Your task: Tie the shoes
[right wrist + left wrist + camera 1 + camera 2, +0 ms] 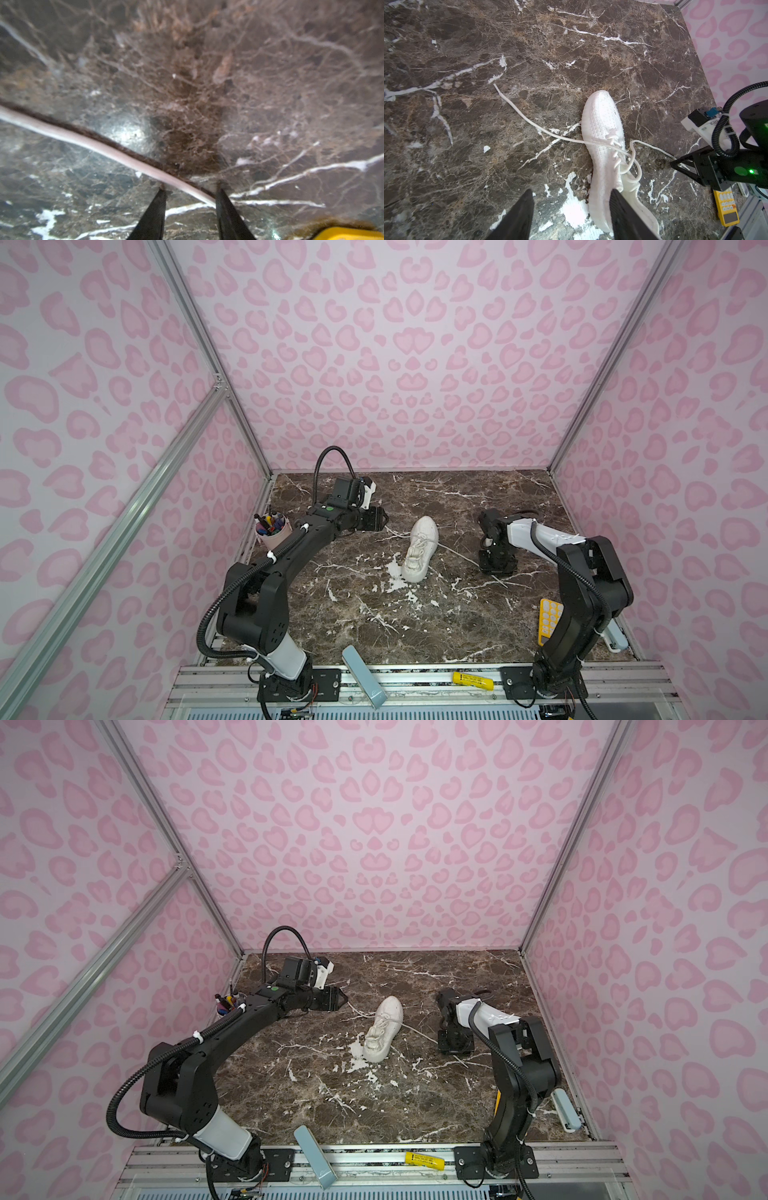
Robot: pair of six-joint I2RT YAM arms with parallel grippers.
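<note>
Hovering at the sneaker's (420, 549) 10 o'clock, the left pincer (572, 194) gapes wide, empty. The sneaker lies centred on the worktop (353, 622), toe toward 12 o'clock. At its 3 o'clock the right pincer (190, 188) narrowly straddles the lace (104, 143): centre it, then clamp.

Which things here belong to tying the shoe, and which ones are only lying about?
For the job:
- white sneaker
- its loose laces
- left gripper, open beside the sneaker
- right gripper, astride one lace

Lying about:
- pink cup of markers
- yellow calculator
- pale blue bar
- yellow cylinder
</note>
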